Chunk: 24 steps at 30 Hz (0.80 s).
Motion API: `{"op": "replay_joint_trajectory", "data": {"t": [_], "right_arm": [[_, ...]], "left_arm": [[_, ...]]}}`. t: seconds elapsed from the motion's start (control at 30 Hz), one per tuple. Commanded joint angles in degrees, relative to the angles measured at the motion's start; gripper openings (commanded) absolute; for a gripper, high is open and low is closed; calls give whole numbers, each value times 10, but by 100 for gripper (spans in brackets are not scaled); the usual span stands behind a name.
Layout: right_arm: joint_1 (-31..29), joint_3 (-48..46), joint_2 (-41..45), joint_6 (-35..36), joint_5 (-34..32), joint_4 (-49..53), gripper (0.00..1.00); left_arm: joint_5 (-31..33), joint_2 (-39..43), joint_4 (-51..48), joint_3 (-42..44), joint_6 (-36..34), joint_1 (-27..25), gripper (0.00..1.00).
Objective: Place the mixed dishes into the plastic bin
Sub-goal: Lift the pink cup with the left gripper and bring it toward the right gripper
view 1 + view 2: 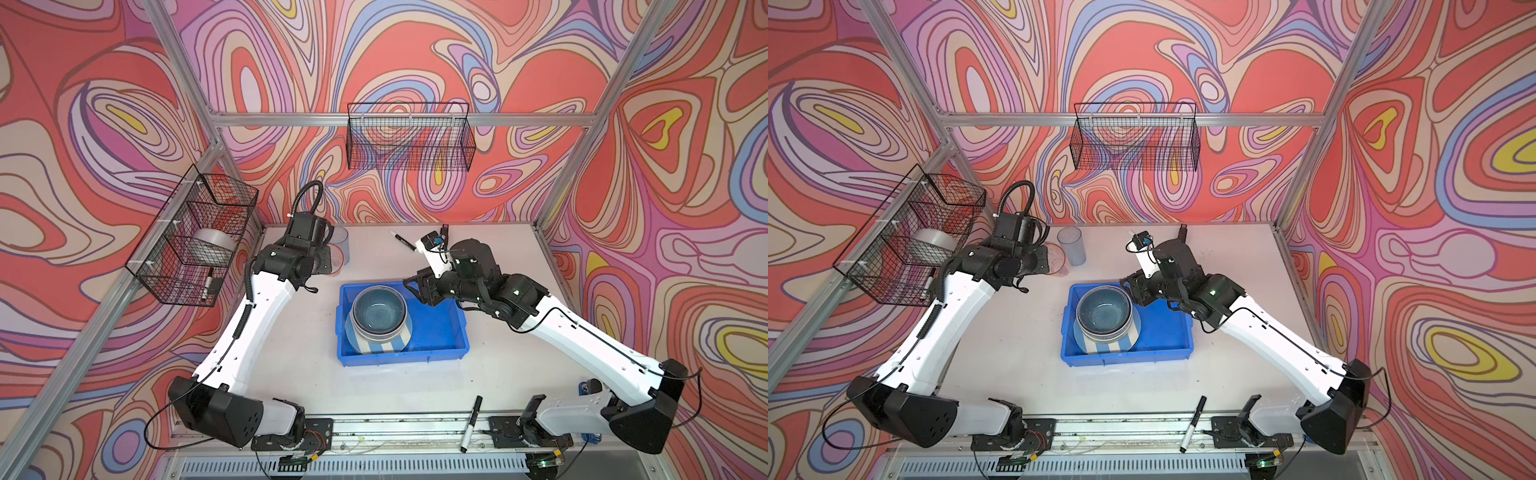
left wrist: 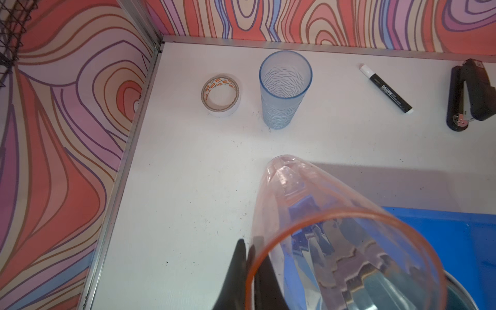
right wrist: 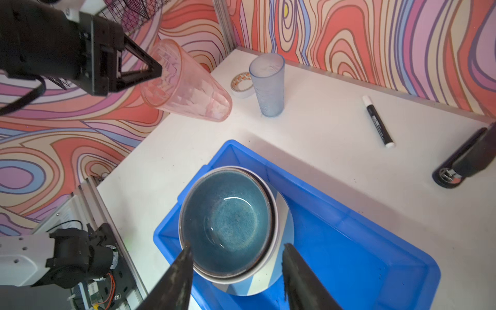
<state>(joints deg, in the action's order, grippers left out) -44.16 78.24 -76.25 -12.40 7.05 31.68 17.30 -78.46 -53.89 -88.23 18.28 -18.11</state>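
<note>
The plastic bin is bright blue and sits mid-table. In it a dark blue bowl nests in a pale bowl on a blue-white striped plate. My right gripper hovers open over the bowl, holding nothing. My left gripper is shut on the rim of a clear pink tumbler, which hangs tilted above the table, left of the bin's far corner. A bluish tumbler stands upright at the back.
A tape roll lies beside the bluish tumbler near the back-left corner. A marker and a black stapler lie along the back wall. Another marker rests at the front edge. Black wire baskets hang on the walls.
</note>
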Motion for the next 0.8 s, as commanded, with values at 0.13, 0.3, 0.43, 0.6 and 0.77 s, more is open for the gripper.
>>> {"op": "replay_joint_trajectory", "data": {"t": [0.13, 0.3, 0.43, 0.6, 0.77], "right_arm": [[2, 32, -31, -38, 19, -36, 54], [3, 44, -45, -51, 15, -42, 54], [2, 53, -55, -60, 9, -41, 55], [2, 62, -64, -66, 14, -40, 55], [3, 63, -70, -75, -3, -40, 55]], "left_arm": [[84, 20, -31, -23, 30, -108, 0], [119, 7, -1, -20, 47, -185, 0], [128, -13, 11, -28, 55, -222, 0], [143, -39, 19, -41, 57, -251, 0], [150, -55, 20, -56, 61, -267, 0]]}}
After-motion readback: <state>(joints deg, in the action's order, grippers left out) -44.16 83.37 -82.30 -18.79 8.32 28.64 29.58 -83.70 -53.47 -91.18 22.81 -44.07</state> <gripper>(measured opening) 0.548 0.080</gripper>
